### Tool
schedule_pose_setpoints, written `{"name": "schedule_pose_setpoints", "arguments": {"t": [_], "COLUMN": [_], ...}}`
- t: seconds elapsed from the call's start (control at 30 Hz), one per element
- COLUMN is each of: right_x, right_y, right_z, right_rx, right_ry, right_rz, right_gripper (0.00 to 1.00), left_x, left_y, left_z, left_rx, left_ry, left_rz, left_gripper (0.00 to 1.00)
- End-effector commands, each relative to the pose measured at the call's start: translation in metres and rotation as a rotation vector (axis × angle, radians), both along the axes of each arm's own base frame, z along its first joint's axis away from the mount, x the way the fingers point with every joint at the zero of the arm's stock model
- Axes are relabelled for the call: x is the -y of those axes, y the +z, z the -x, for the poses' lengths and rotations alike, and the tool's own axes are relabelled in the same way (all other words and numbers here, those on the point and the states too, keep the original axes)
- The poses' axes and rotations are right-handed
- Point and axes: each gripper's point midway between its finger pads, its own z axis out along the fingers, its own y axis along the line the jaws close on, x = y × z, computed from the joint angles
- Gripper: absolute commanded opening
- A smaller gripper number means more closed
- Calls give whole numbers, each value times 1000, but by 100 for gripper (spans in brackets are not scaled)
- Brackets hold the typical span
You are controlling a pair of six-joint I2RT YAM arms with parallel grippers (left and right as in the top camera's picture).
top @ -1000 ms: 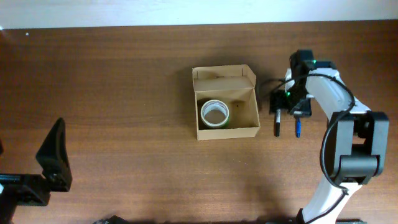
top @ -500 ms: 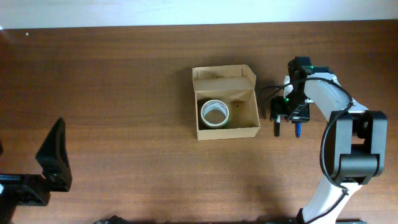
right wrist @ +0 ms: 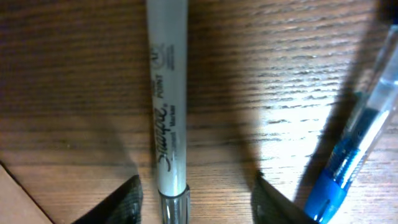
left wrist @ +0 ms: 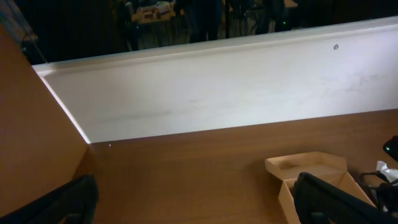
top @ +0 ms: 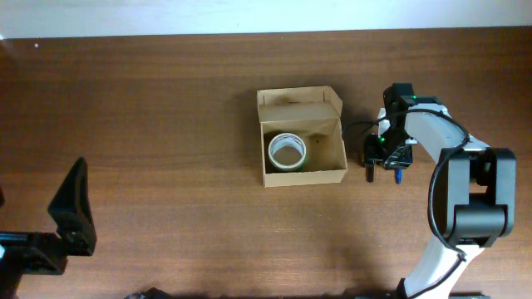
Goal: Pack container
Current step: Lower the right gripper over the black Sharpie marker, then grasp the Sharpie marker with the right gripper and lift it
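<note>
The container point(top: 303, 172), a tan cardboard box with its flap lid point(top: 299, 101) open, sits mid-table with a white tape roll point(top: 288, 151) inside. Just right of it lie a grey-and-black marker point(right wrist: 168, 124) and a blue pen point(right wrist: 348, 158). My right gripper point(right wrist: 198, 186) is low over the table and open. The marker lies lengthwise between its fingers, with a gap on each side, and the pen lies outside the right finger point(right wrist: 273, 202). My left gripper point(left wrist: 196, 208) is wide open and holds nothing. It looks across the table at the container point(left wrist: 292, 186).
A white wall point(left wrist: 217, 93) runs along the table's far edge. The right arm point(top: 453, 158) reaches in from the front right. A left finger point(top: 71, 208) hangs over the front-left of the table. A tan container corner point(right wrist: 12, 202) shows at the lower left.
My right gripper has shifted slightly toward the front of the table and down onto the marker, and its jaws have narrowed around it. The left arm has not moved.
</note>
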Motion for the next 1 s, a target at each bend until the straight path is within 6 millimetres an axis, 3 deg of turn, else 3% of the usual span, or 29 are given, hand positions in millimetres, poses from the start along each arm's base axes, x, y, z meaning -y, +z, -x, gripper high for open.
{"name": "schedule_pose_setpoints", "arguments": {"t": [0.0,0.27,0.47,0.8,0.97], "right_x": [-2,-2,-4,-4,-4], "right_y": [-1,-14,-17,-12,24], "right_z": [5,19,23,23,5], "right_rx": [-5,-35,-44,-46,31], "right_ry": [0,-25,-26,-26,-26], "right_rz": [4,6,-1,-6,-5], "right_gripper": [41,26,4,4,4], "left_x": [-2,-2,-2,-2,-2], "left_y": [0,0,0,0,0], "left_z": [1,1,1,1,1], "left_rx": [2,2,2,3,4], "left_ry": [10,10,9,10,10], "left_rz": [12,12,12,13,13], "left_gripper": [100,99,100,100,99]}}
